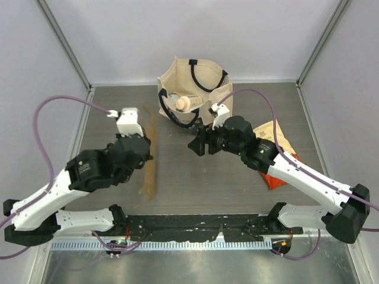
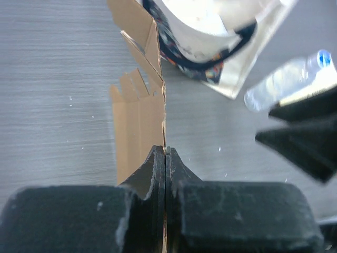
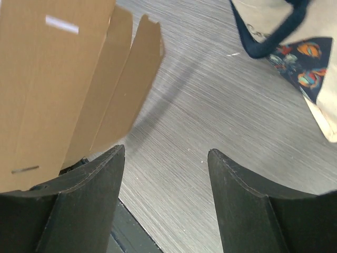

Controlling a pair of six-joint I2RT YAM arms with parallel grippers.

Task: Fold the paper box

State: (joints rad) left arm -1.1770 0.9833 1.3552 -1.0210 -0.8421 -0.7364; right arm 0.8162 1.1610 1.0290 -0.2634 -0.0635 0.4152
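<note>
The paper box (image 1: 150, 171) is a flat brown kraft blank held on edge, so it shows as a thin strip left of centre in the top view. My left gripper (image 1: 142, 152) is shut on its edge; in the left wrist view the jaws (image 2: 166, 152) pinch the cardboard (image 2: 139, 121), whose notched flaps point away. My right gripper (image 1: 196, 145) is open and empty, to the right of the blank and apart from it. In the right wrist view the blank (image 3: 58, 79) fills the upper left, beyond the open gripper (image 3: 166, 153).
A cream canvas tote bag (image 1: 190, 89) with dark handles stands at the back centre, close behind the right gripper. An orange-and-cream snack pouch (image 1: 277, 139) lies under the right arm. A clear water bottle (image 2: 284, 79) shows by the tote.
</note>
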